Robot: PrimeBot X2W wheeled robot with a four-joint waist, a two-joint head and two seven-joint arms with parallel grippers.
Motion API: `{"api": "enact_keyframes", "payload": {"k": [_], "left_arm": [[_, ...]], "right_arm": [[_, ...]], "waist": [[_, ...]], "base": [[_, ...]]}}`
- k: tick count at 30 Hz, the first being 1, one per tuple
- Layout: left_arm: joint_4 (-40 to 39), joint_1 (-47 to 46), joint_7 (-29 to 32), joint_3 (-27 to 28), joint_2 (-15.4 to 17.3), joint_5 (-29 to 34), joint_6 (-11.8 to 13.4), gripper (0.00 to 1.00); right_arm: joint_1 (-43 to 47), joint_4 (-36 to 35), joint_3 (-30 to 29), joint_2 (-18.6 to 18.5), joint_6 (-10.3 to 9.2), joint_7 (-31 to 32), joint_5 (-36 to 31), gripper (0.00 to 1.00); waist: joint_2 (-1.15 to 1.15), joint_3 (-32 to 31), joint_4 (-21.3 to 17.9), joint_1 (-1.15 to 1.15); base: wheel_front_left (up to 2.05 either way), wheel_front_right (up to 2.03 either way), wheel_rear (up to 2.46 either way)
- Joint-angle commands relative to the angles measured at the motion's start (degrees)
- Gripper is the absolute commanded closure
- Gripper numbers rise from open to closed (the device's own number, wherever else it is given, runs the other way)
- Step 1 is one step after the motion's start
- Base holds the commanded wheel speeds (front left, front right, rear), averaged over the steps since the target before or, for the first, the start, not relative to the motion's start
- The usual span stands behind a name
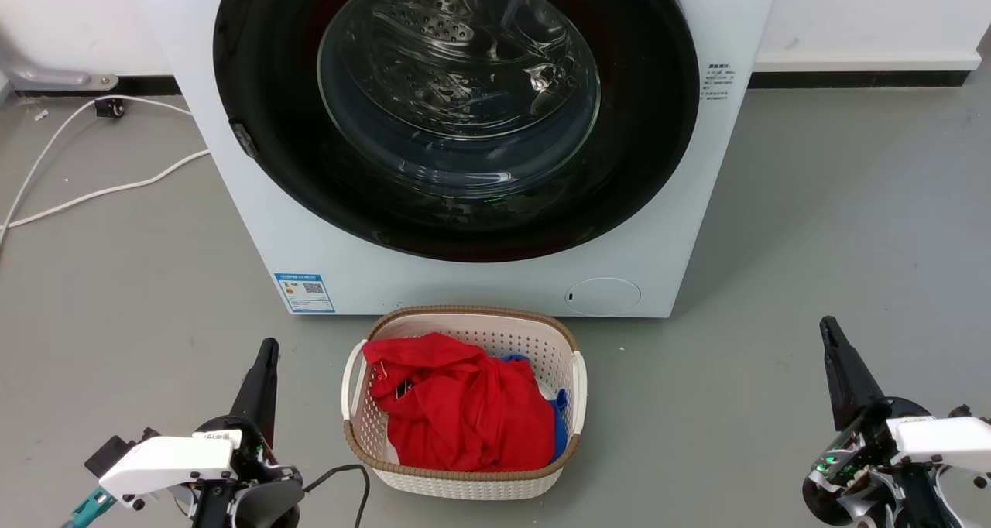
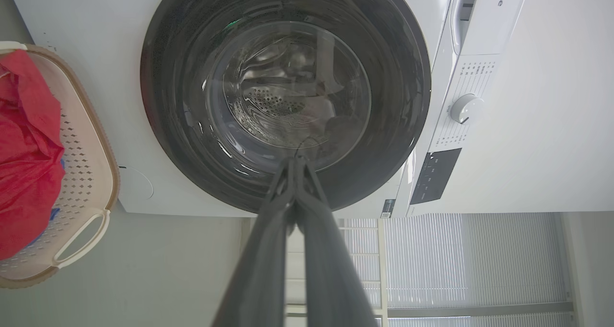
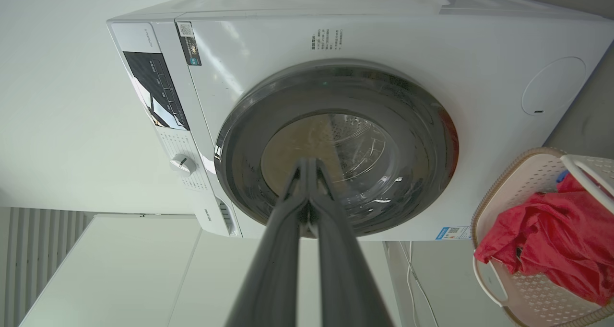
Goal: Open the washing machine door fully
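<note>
Left claw (image 1: 267,354) and right claw (image 1: 830,334) hang low, pinched closed and empty, either side of the basket (image 1: 464,483). The door (image 1: 457,118) lies flush in the washer (image 1: 232,210), well apart; opening looks unstarted.

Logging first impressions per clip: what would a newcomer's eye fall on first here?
The washing machine door, a glossy black ring around clear glass, sits shut at top centre on the white washing machine. Below, a cream basket holds a bright red cloth. The left end effector and right end effector sit shut in the lower corners.
</note>
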Motion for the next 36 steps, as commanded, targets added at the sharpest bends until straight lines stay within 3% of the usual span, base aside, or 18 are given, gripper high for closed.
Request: {"api": "enact_keyframes", "payload": {"k": [1,36], "left_arm": [[0.1,-0.5,0.3,0.1,-0.1,0.4,-0.2,1.0],[0.1,-0.6,0.4,0.4,-0.2,0.6,-0.2,1.0]], "right_arm": [[-0.7,0.1,-0.1,0.2,0.0,0.1,-0.2,1.0],[-0.7,0.1,-0.3,0.3,0.0,0.2,-0.4,1.0]], "waist": [[0.0,0.0,0.0,0.0],[0.0,0.0,0.0,0.0]], "base": [[0.0,0.0,0.0],[0.0,0.0,0.0]]}}
